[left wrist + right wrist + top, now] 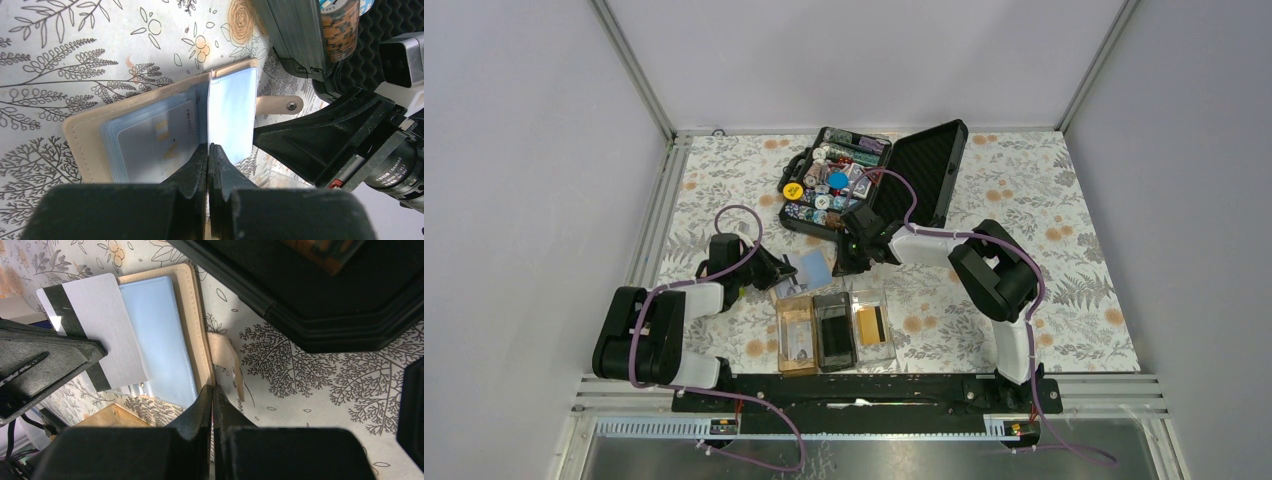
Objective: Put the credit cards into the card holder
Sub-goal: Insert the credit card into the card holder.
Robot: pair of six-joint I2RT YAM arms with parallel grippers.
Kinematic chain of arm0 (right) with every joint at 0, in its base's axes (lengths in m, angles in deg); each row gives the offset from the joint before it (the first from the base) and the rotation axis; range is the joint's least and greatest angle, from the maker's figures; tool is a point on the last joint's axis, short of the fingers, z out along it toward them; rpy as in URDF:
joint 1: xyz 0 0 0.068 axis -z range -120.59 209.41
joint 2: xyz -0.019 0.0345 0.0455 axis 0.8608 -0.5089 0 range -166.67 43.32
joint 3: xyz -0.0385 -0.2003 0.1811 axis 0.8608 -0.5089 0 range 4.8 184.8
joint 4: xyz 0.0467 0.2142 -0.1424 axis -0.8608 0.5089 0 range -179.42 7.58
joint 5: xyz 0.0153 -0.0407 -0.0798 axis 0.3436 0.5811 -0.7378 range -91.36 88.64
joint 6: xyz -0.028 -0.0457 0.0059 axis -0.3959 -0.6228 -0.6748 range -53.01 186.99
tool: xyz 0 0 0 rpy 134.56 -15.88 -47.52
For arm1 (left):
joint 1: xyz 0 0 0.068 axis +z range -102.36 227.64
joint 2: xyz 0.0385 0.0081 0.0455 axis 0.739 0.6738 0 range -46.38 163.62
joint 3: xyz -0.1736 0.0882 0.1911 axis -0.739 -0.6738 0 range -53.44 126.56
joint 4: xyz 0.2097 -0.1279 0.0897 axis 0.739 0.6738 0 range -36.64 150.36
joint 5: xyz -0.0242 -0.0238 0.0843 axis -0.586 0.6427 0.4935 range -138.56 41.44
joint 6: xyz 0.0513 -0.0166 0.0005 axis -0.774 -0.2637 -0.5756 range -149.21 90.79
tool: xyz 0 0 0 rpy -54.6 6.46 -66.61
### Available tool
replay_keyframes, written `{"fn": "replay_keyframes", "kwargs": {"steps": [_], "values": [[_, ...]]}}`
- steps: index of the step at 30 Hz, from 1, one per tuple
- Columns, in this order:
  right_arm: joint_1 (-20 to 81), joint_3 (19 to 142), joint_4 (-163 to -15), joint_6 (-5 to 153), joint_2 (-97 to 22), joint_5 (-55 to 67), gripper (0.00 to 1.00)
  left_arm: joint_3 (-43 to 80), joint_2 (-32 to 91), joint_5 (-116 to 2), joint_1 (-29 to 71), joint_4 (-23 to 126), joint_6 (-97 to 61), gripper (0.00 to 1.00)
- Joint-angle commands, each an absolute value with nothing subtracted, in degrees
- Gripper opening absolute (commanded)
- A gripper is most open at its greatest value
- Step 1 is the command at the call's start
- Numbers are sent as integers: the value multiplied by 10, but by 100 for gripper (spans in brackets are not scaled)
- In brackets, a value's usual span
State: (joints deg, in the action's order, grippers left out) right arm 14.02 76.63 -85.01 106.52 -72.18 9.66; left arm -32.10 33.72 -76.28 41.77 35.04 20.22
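- The left end effector [209,155] is closed on a pale card [107,325] with a black stripe, pinching it at the stripe end
- That card is tilted over the left half of an open beige wallet [82,140], clear of the sleeves
- The wallet lies flat on the floral worktop [1044,230]; the sleeves on its left half hold more cards, and its right half shows a plain light-blue sleeve
- The right end effector [212,395] is closed, its tips at the wallet's right edge just beside the strap [225,360]; whether it pinches the cover cannot be told
- The holder [874,352] sits just on the near side of the wallet, apart from it
- A gold card [871,323] with a black stripe lies flat in the holder's clear compartment, the one on the right
- An open black case [929,170] of chips stands on the far side of the wallet, near the strap
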Motion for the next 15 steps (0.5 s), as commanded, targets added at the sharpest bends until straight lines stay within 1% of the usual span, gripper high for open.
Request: {"fn": "replay_keyframes", "kwargs": {"steps": [1, 10, 15], "values": [[134, 779, -843, 1072, -728, 77, 0, -327, 347, -780, 419, 313, 201, 0], [134, 779, -842, 1077, -727, 71, 0, -328, 323, -767, 419, 363, 196, 0], [135, 779, -840, 1076, -725, 67, 0, -332, 321, -764, 420, 366, 205, 0]]}}
